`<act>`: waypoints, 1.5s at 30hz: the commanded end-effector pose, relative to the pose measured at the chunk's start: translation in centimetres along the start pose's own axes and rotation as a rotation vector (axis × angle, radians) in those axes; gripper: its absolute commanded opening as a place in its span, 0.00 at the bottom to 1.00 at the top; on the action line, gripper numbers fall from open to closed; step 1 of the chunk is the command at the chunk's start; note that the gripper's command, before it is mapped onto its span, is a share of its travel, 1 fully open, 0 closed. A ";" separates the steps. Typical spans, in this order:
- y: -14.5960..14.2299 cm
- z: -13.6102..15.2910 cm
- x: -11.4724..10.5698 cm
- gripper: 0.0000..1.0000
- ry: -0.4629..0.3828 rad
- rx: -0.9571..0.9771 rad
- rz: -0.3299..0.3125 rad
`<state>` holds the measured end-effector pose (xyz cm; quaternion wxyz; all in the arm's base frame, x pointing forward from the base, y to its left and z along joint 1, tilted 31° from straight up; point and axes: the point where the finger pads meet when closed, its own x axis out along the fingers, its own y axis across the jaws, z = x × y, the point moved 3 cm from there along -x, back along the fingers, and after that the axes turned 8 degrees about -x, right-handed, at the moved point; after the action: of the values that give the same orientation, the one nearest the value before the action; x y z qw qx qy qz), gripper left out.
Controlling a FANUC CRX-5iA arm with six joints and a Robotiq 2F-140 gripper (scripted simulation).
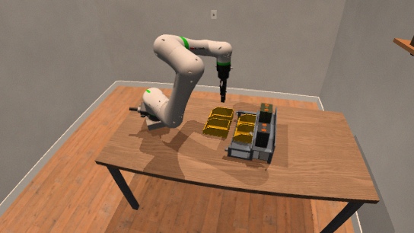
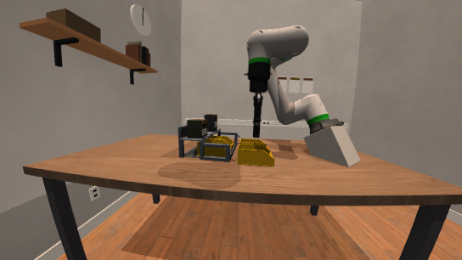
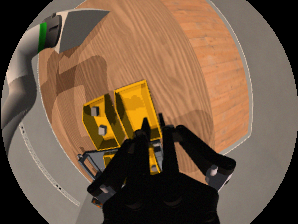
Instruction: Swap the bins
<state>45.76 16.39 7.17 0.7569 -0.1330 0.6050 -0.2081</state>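
My gripper (image 1: 223, 101) (image 2: 256, 136) (image 3: 154, 121) hangs above the table bins, pointing down; its fingers are a narrow gap apart with nothing between them, so it is open. A yellow empty open bin (image 1: 223, 111) (image 2: 255, 158) (image 3: 134, 107) stands upright on the table. Beside it stands the yellow bin with parts (image 1: 219, 122) (image 3: 93, 125); two grey parts show in it in the wrist view. The blue-grey shelf (image 1: 241, 146) (image 2: 182, 147) holds yellow bins (image 1: 244, 129) (image 2: 216, 145). No bin shows at its near end in the top view. My fingers partly hide the shelf in the wrist view.
Two black boxes (image 1: 266, 113) (image 1: 262, 138) (image 2: 196, 128) (image 2: 211, 122) with orange marks stand on top of the shelf, at its back half. The robot base (image 1: 155, 123) (image 2: 333, 146) is across the table bins from the shelf. A wall shelf (image 2: 106, 52) hangs high on the wall.
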 end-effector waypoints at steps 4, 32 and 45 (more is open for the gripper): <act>0.0 0.0 -0.5 0.24 -0.001 0.000 0.001; 0.0 0.0 -0.8 0.10 -0.001 0.000 0.001; -2.9 -0.1 -1.3 0.10 -0.001 -0.001 0.002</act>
<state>45.56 16.64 7.94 0.7570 -0.1331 0.6051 -0.2076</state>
